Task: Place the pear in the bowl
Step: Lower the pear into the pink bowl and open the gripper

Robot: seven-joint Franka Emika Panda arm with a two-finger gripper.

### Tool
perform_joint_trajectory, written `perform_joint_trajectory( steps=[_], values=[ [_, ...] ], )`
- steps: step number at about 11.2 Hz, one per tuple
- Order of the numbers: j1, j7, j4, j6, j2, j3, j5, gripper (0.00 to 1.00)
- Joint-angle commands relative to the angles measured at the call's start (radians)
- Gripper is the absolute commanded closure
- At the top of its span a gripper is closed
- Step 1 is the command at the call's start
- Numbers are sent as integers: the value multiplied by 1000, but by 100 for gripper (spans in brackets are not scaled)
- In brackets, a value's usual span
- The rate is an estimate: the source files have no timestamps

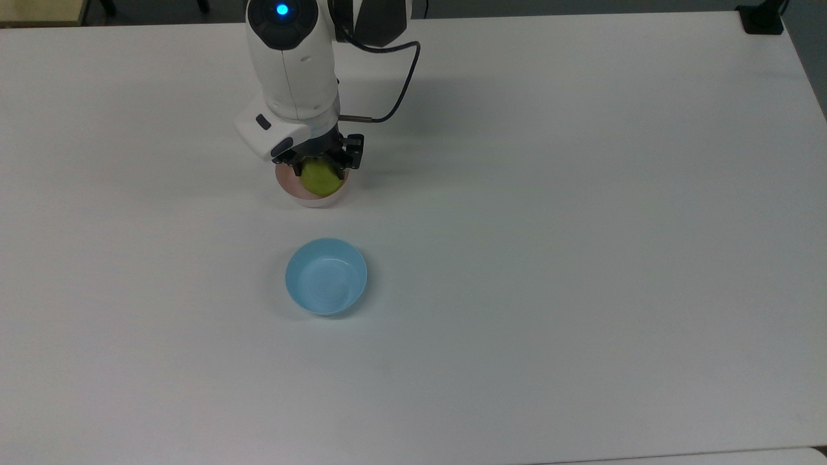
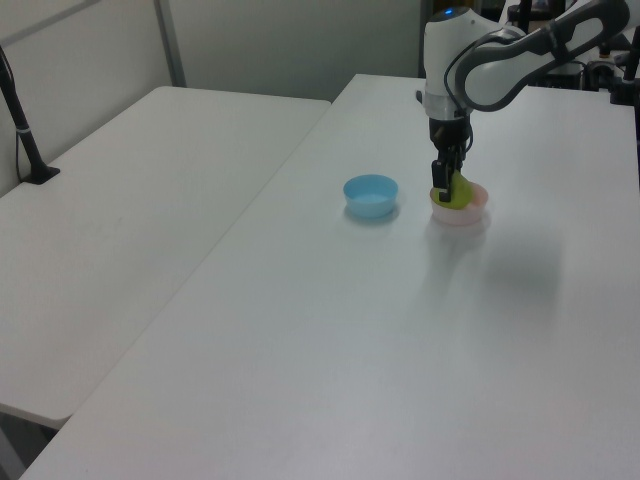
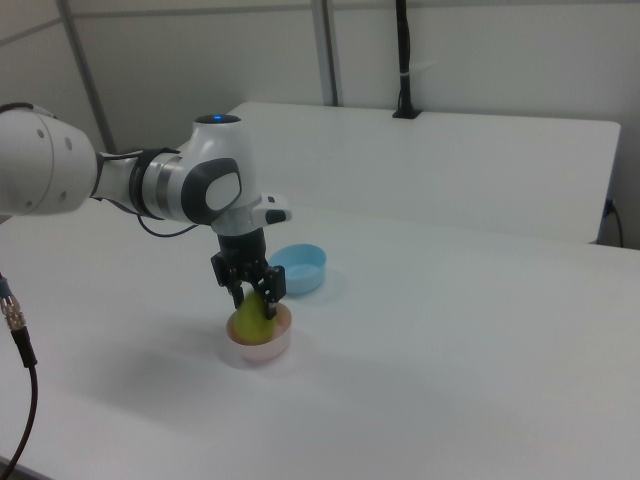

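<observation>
Inside the pink bowl [image 3: 258, 346], the pear [image 3: 250, 318] sits broad end down, its long axis upright, narrow top pinched in the end effector [image 3: 254, 293] directly above it. Letting go should leave it settled; the blue bowl [image 1: 326, 276] stands apart on the table [image 1: 581, 258].

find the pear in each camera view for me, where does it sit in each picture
Top view: the pear is upper left of centre, inside the pink bowl, under the gripper.
Left view: the pear is upper right, in the pink bowl.
Right view: the pear is left of centre, in the pink bowl.
Shared landmark: the blue bowl beside the pink one.
</observation>
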State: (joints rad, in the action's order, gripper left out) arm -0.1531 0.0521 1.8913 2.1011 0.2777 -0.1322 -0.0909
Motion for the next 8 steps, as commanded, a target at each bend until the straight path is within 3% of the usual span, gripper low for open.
perform_joint_trajectory(
  steps=[1,3,6,8],
  values=[
    [3,18,15,23,-11,3,-15,0],
    [3,20,6,5,-43,3,-13,0],
    [13,22,-104,-140,-80,3,2,0],
    [62,23,-150,-206,-122,5,0,0]
  ],
)
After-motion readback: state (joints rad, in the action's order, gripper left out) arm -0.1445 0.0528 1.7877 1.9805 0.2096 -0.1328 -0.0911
